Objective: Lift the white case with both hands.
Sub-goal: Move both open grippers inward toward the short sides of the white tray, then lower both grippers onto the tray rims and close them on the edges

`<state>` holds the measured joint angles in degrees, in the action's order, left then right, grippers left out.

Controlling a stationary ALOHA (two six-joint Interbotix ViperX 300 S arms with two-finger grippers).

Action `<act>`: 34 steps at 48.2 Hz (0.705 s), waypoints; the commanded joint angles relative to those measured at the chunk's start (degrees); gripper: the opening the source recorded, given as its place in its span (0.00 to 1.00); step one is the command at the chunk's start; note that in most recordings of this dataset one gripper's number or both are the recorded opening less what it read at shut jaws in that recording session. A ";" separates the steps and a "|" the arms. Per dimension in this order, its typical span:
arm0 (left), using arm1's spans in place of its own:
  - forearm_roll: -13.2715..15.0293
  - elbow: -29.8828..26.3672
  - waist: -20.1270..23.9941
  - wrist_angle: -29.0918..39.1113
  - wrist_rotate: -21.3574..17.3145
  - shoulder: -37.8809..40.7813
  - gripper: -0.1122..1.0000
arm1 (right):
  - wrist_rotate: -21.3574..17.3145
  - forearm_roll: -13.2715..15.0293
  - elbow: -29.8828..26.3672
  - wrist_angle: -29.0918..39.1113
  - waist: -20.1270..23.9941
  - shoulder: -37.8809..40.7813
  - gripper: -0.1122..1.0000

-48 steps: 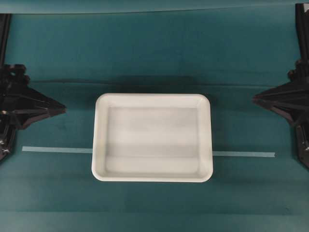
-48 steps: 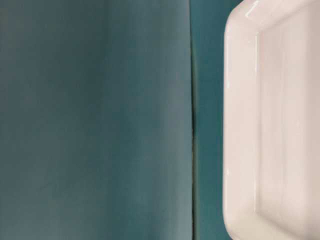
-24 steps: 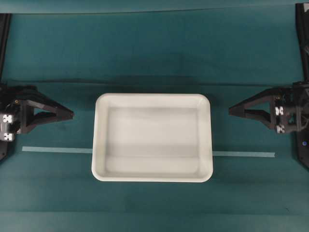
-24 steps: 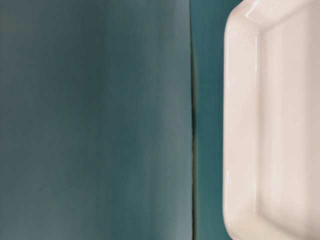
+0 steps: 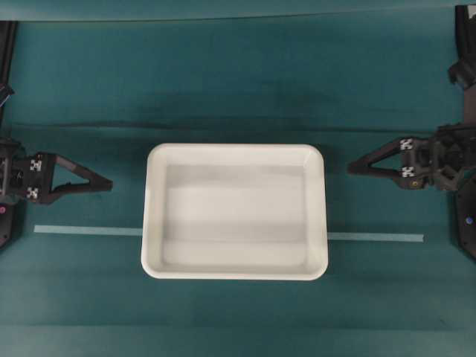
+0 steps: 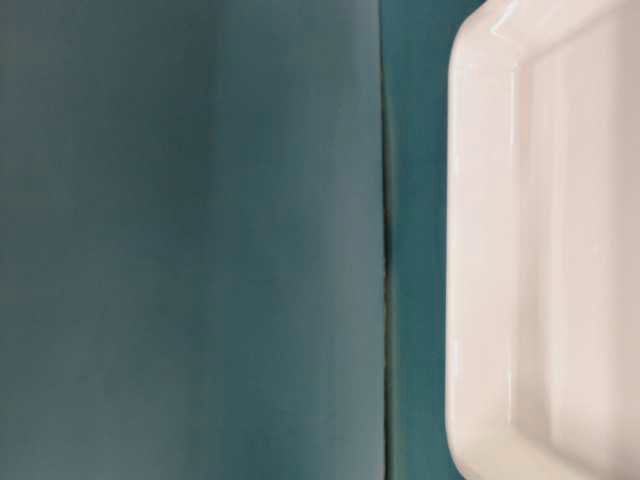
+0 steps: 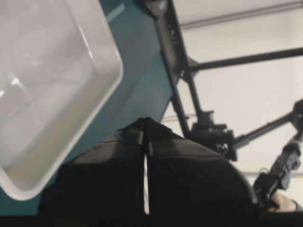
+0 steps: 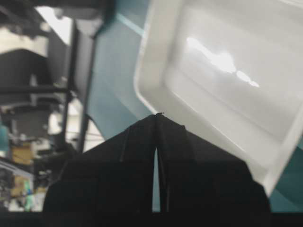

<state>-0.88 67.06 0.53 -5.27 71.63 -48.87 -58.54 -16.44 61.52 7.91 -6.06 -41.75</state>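
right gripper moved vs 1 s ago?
Yes. In the overhead view the right gripper has advanced leftward toward the white case, which sits unchanged; a gap remains before the rim.

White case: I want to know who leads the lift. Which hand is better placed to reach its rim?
Right, slightly: the right hand sits closer to the white case than the left hand. Both are shut.

A plain glossy white case (image 5: pixel 235 211) sits on a dark teal table cover (image 5: pixel 238 82). A pale, thin tape strip (image 5: pixel 375 237) shows on either side of it. The left gripper (image 5: pixel 108 184) and right gripper (image 5: pixel 351 168) are matte black, each carrying small black-and-white square markers.
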 commanded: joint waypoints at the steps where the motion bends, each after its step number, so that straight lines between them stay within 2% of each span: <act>1: -0.18 -0.53 0.26 -0.18 -0.09 1.05 0.07 | -0.09 -0.09 -0.53 0.00 0.62 2.37 0.12; 5: -0.18 -0.53 0.26 -0.09 0.09 1.32 0.11 | -0.18 -0.18 -0.44 -0.18 0.97 3.60 0.17; 10: -0.18 -0.53 0.26 0.09 0.35 1.49 0.23 | -0.70 -0.26 -0.44 0.00 1.23 5.27 0.37; 13: -0.18 -0.53 0.26 0.70 0.53 1.93 0.37 | -0.35 -0.09 -0.53 -0.18 1.23 6.33 0.52; 17: -0.18 -0.53 0.09 2.29 0.70 2.72 0.61 | 0.09 0.35 -0.44 -0.62 1.41 7.65 0.73; 22: -0.18 -0.44 -0.35 3.52 0.88 3.43 0.87 | 0.18 0.79 0.53 -1.41 1.41 9.32 0.91; 26: -0.26 0.62 -0.35 3.60 0.79 4.22 0.98 | -0.18 0.70 1.49 -2.29 1.49 10.28 0.95; 34: -0.70 3.69 0.00 1.14 0.44 6.15 0.98 | -0.44 0.62 3.43 -6.94 2.46 12.74 0.94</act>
<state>-1.14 70.05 0.35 -2.29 72.33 -44.91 -59.06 -15.91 64.69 3.43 -4.31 -31.29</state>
